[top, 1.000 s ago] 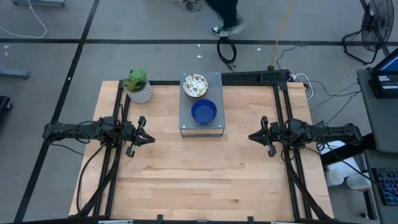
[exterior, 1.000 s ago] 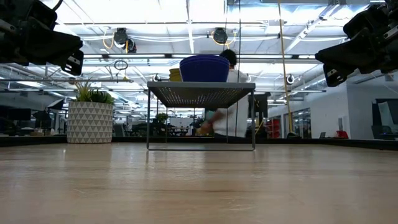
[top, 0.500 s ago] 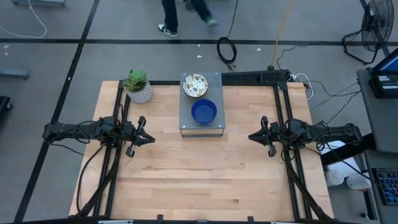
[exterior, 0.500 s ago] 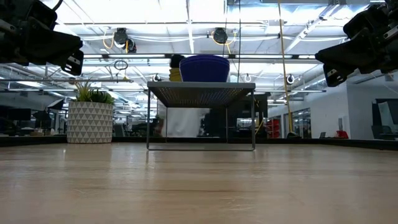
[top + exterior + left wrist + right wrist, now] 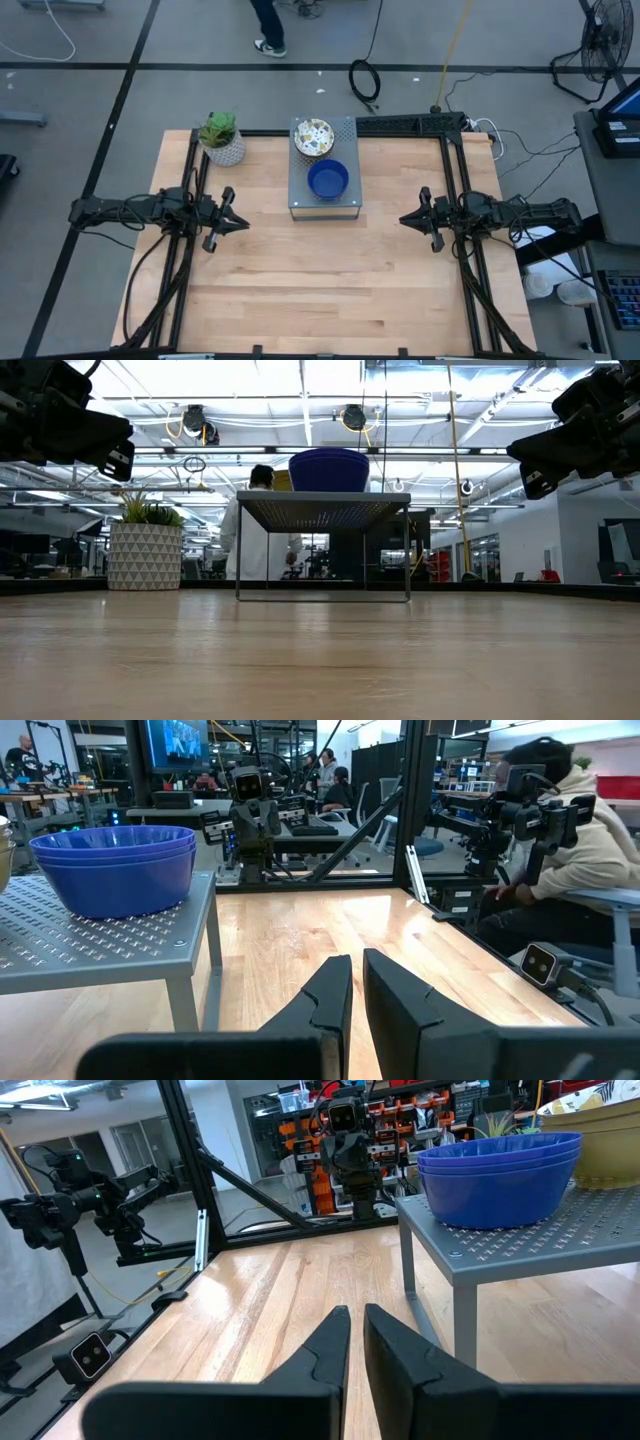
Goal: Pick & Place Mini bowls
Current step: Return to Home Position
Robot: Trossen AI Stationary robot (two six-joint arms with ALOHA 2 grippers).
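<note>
Left gripper (image 5: pixel 238 222): parked by the 9 o'clock edge of the table (image 5: pixel 320 290), fingers pinched nearly together, nothing in them.
Right gripper (image 5: pixel 406 219): mirror image at the 3 o'clock edge, same near-closed empty jaws.
Key relation: the blue bowls (image 5: pixel 327 179) sit about 2 o'clock from the left gripper and 10 o'clock from the right. Both are well apart from them, neither nearer.
Shelf (image 5: pixel 300 198): grey perforated, long axis runs 12 to 6.
Blue bowls: nested stack on the shelf's 6 o'clock half.
Speckled bowls (image 5: pixel 313 137): stacked on the 12 o'clock half, just beside the blue.
Progress: looks done to me, arms just parking.
Plant pot (image 5: pixel 224 148): 11 o'clock corner.
Person (image 5: pixel 268 25): on the floor past 12.
</note>
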